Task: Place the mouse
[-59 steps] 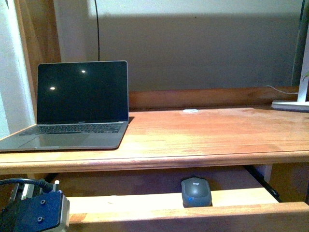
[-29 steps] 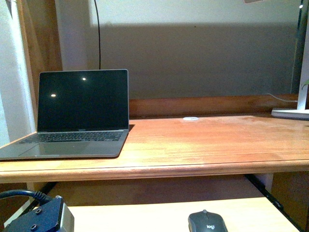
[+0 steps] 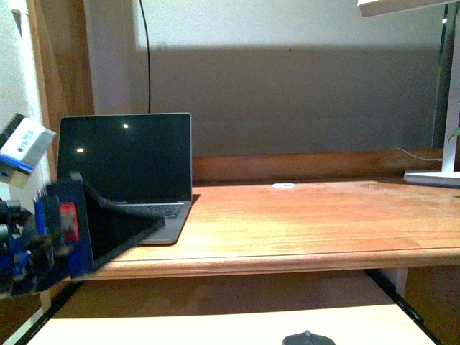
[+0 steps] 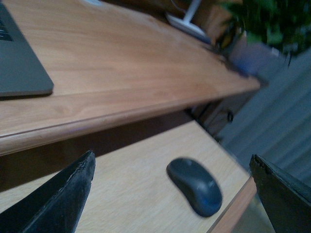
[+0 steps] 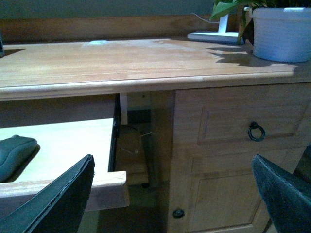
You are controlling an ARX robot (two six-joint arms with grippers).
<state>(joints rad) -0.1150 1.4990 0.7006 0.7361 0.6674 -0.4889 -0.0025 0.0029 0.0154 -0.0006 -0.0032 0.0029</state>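
The left gripper (image 4: 171,158) has swung up before the laptop (image 3: 136,154), fingers (image 4: 63,194) spread and empty, framing the mouse (image 4: 194,186) to its right on the pull-out tray (image 4: 136,194) below the surface (image 4: 121,58), long axis slanting across their gap; the open right gripper (image 5: 172,160) has it leftward.

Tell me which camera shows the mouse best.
The left wrist view: the whole mouse lies on the pull-out shelf, unblocked. The front view catches only its top at the frame's bottom edge; the right wrist view shows one end.
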